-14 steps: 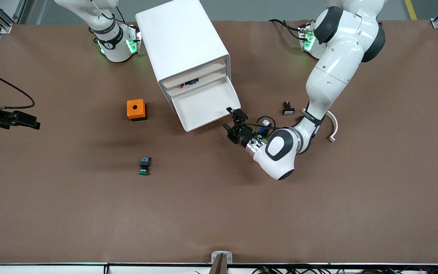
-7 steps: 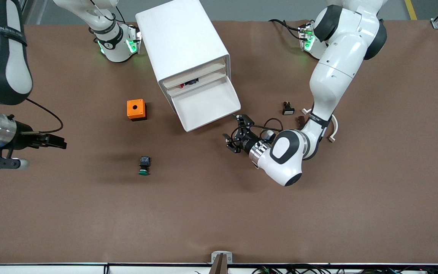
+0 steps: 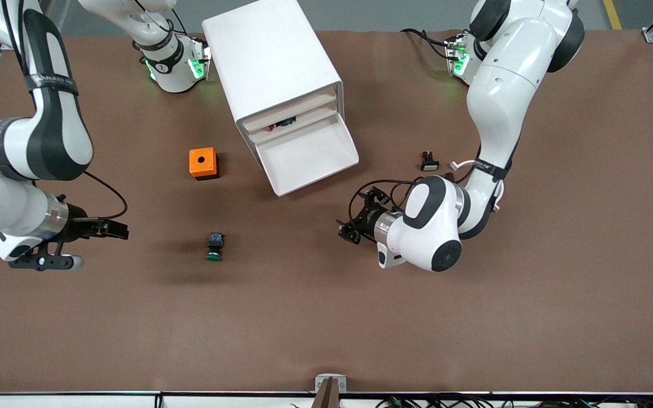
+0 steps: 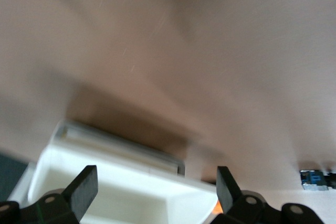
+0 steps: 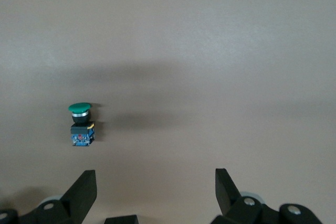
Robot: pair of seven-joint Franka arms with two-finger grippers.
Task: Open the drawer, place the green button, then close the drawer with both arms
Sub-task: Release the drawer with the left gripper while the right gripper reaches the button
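1. Front view shows the drawer (image 3: pixel 310 159) pulled out of the cabinet (image 3: pixel 272 62) and holding only a small red and dark part, so the opening step looks finished.
2. Over the last second the left pincer (image 3: pixel 353 225) has let go of the drawer's front corner and backed away; it now hovers over the bare surface (image 3: pixel 474 317) just off that corner, its fingers apart.
3. Meanwhile the right pincer (image 3: pixel 115 229) has swung in from the right arm's end of the surface, toward the button; its fingers are spread wide in the right wrist view and hold nothing.
4. The button (image 3: pixel 215 246) lies on its side, nearer the front camera than the drawer, ungrasped.
5. Judged from this, the pick-up comes next.
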